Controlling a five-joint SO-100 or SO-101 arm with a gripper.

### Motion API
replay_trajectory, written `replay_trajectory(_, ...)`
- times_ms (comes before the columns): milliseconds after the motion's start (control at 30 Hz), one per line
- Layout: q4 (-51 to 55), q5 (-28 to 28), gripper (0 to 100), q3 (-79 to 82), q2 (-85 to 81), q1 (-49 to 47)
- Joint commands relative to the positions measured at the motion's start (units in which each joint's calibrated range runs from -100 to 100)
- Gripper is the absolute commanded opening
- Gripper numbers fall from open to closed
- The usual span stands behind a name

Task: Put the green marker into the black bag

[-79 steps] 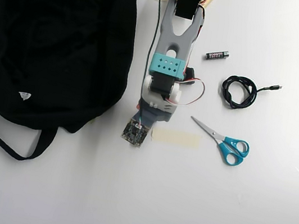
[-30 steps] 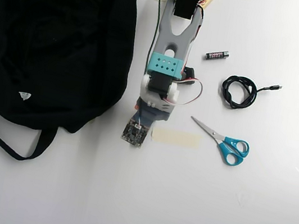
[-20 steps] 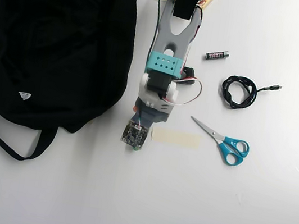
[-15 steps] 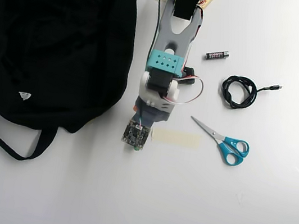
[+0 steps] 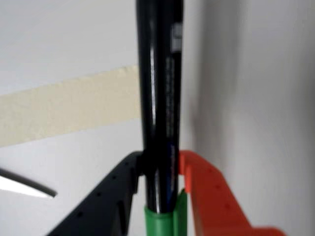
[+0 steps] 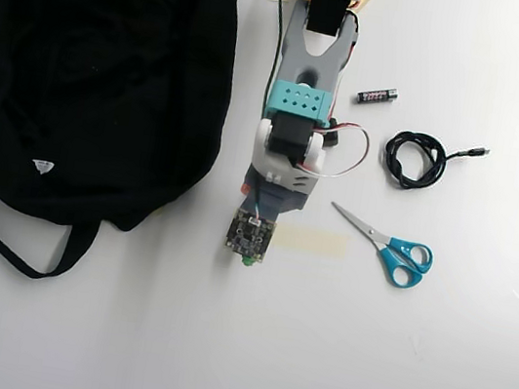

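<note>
Wrist view, close up: the pincer (image 5: 160,172) is clenched on the green marker (image 5: 160,98), one black finger (image 5: 106,196) on the left and one orange finger (image 5: 211,196) on the right. The marker's glossy black barrel runs up the middle of this view, and its green part sits low between the fingers. Behind it lies a strip of beige tape (image 5: 69,110) on the white counter (image 5: 59,39).

Overhead view: the arm (image 6: 294,131) reaches down the middle, and only a small green tip shows at its lower end. Just right of it lie blue-handled scissors (image 6: 385,244), then a coiled black cable (image 6: 418,160) and a small battery (image 6: 377,96). Left of the arm lies the black bag (image 6: 103,61).
</note>
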Motion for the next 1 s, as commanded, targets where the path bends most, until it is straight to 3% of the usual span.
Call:
replay_trajectory(0,1.6,0.0,2,-2.9,-2.2,-1.1)
replay_trajectory(133,6.8,-0.1,2,-3.6,-5.3,-1.3)
replay_trajectory(500,6.2,-0.1,2,0.7,-8.9,-2.2)
replay_trajectory(967,-5.6,-1.1,2,29.9,-29.0,-3.1)
